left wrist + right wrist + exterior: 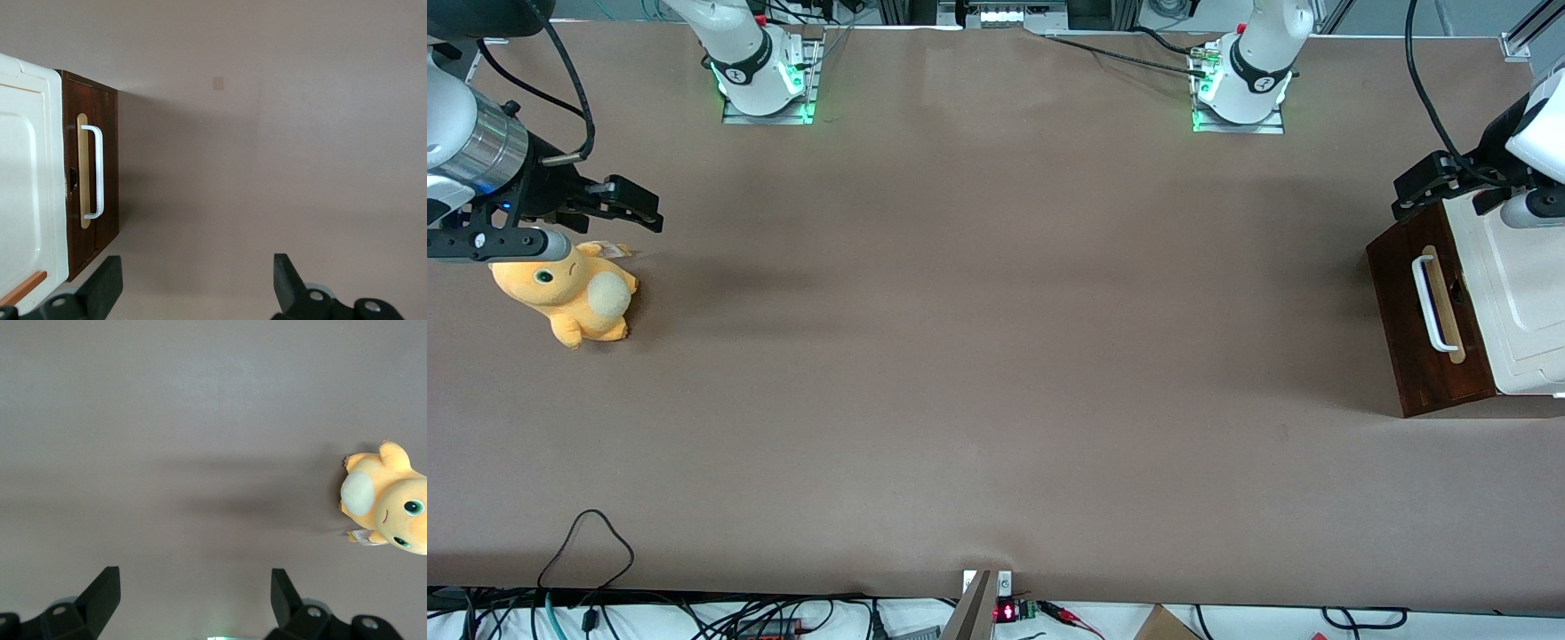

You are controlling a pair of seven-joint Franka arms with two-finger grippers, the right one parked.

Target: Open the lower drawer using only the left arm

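Note:
The lower drawer is a dark reddish-brown front with a white bar handle on a pale tan strip, at the working arm's end of the table. It looks pushed in under the cream-white cabinet top. The left arm's gripper hovers above the table by the cabinet's corner, farther from the front camera than the handle. In the left wrist view the gripper is open and empty, its fingers wide apart over bare table, apart from the drawer and handle.
A yellow plush toy lies toward the parked arm's end of the table and also shows in the right wrist view. Two arm bases stand farthest from the front camera. Loose cables lie at the nearest edge.

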